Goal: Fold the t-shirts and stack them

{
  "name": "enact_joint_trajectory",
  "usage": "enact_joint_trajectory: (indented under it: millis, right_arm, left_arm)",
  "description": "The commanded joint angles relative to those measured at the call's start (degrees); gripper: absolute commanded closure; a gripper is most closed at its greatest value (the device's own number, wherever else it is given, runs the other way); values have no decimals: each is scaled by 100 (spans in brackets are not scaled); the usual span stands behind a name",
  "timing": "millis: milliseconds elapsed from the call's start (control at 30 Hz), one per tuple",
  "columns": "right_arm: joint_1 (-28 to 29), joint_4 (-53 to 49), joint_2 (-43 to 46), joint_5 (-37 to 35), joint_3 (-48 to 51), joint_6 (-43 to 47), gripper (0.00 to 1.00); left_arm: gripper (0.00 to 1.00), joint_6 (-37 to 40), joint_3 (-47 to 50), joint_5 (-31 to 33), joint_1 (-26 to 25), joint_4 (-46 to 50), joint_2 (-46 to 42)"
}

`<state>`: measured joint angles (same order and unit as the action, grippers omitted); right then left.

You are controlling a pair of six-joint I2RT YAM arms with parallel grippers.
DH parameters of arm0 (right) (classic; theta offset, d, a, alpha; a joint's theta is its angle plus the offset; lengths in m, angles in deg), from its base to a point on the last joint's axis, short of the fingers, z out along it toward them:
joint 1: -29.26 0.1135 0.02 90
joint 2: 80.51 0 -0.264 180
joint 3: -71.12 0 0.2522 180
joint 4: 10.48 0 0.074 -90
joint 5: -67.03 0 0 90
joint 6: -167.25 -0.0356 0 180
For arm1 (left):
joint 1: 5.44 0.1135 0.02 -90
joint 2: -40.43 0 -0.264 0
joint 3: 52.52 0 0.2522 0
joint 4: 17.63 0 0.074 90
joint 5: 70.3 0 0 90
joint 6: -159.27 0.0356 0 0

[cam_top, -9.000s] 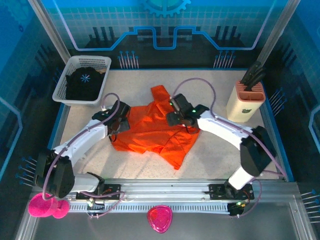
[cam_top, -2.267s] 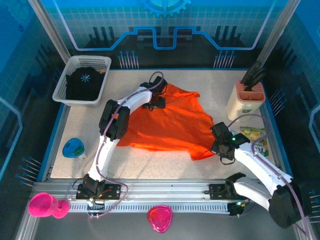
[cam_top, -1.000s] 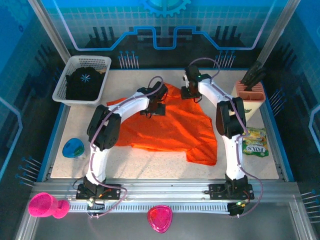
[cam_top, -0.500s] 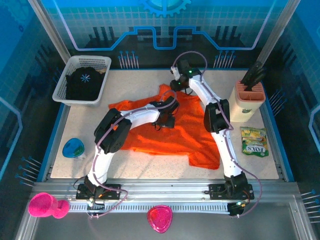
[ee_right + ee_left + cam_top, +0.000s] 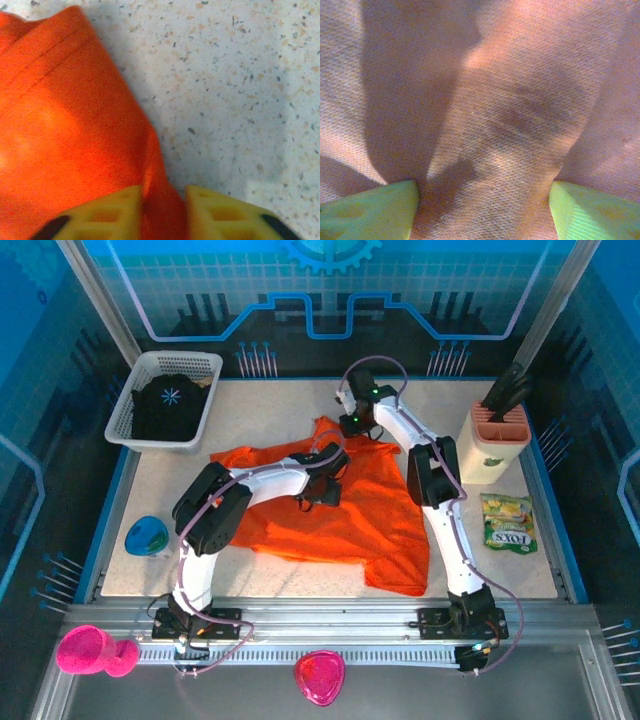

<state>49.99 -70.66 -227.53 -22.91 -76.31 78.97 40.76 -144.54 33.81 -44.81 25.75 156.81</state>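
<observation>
orange t-shirt (image 5: 65,125) edge sits between right claw's closing fingers.

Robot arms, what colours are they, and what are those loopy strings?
The left arm and right arm are white tubes with chunky black joints. The strings are pale purple cables. The left fingers look green; the right fingers look yellow, with a waffle pattern.

The bright orange cloth t-shirt (image 5: 330,510) is matt and soft, and its fine knit looks pebbly up close. The pale speckled table top (image 5: 240,90) looks stone-like, smooth and dull. At ten o'clock, the white plastic mesh basket (image 5: 127,402) holds a matt black cloth t-shirt (image 5: 160,415). At three o'clock, the green-yellow snack pouch (image 5: 505,523) is glossy film. At six o'clock, the silver metal rail (image 5: 330,612) has a satin sheen. The fingers (image 5: 110,212) of the right gripper (image 5: 163,214) are yellow grid-moulded plastic.
</observation>
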Motion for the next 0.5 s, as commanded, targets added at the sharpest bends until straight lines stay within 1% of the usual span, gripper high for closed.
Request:
enact_joint_trajectory:
  millis: [0,100,200,300,367,467]
  right_arm:
    - [53,2,406,145,121,-18,86]
    - [53,-26,407,92,122,-55,100]
    - [37,1,402,-43,92,-157,100]
    - [-56,18,370,-347,-84,-379,100]
    - [-179,27,346,-615,-248,-654,100]
    - [-456,-27,254,-1029,-502,-1324,100]
  left_arm:
    - [29,-6,-59,-196,10,401,498]
    - [29,22,-127,-189,18,429,520]
    - [29,18,-92,-189,27,443,537]
    - [29,-13,18,-198,35,430,527]
    - [29,-40,126,-207,35,410,509]
    - [29,-101,319,-210,44,336,451]
